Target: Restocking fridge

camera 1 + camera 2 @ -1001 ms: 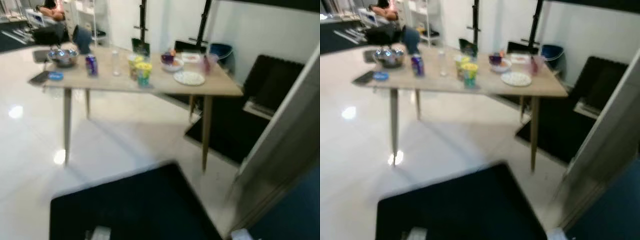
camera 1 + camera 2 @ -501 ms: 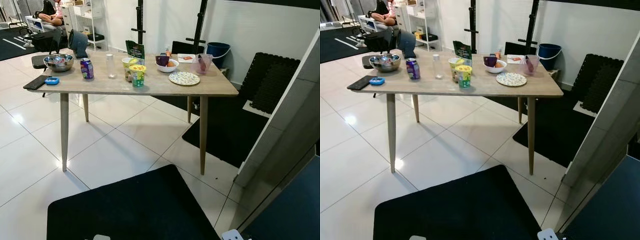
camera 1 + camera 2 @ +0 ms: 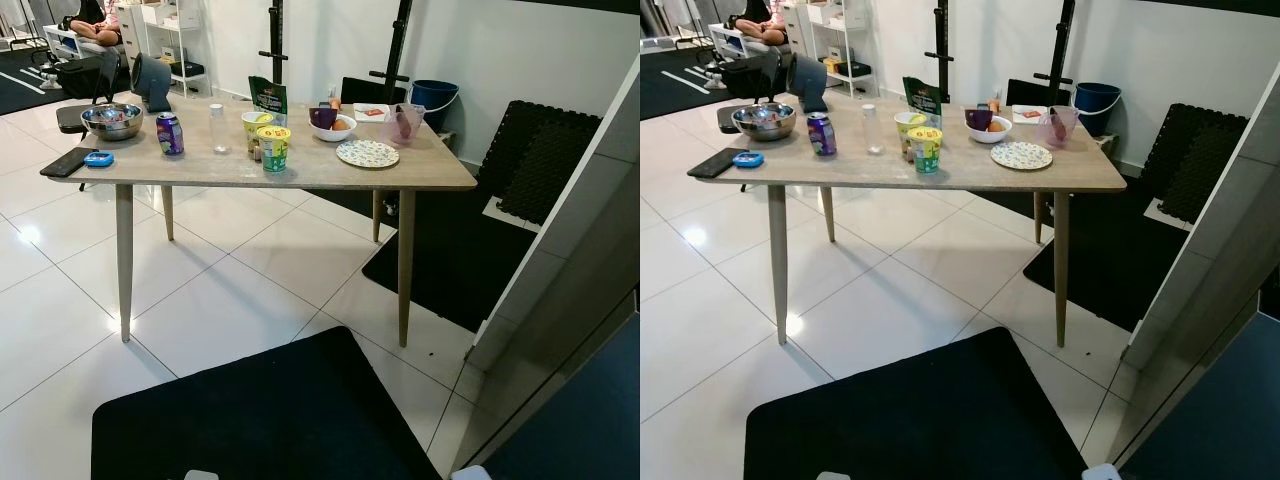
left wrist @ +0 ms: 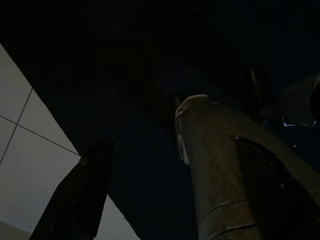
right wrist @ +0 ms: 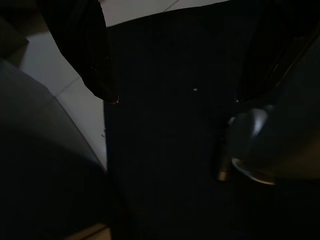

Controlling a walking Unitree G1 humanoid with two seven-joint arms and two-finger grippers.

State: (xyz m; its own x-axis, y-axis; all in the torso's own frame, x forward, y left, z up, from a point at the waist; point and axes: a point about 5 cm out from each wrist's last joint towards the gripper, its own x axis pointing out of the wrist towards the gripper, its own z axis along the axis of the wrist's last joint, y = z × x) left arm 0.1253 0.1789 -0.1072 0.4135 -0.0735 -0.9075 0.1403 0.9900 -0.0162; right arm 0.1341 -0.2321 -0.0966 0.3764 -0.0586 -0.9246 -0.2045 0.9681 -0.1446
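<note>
Both grippers hang idle, empty, above a black floor mat. Head view: a wooden table ahead carries a purple can, clear bottle, noodle cup, patterned plate and steel bowl. Left wrist view: left gripper, fingers spread. Right wrist view: right gripper, fingers apart.

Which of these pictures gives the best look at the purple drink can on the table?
The right eye view: the can stands sharp beside the metal bowl, slightly nearer the middle. The left eye view shows it much the same. Both wrist views look down at the dark mat.
</note>
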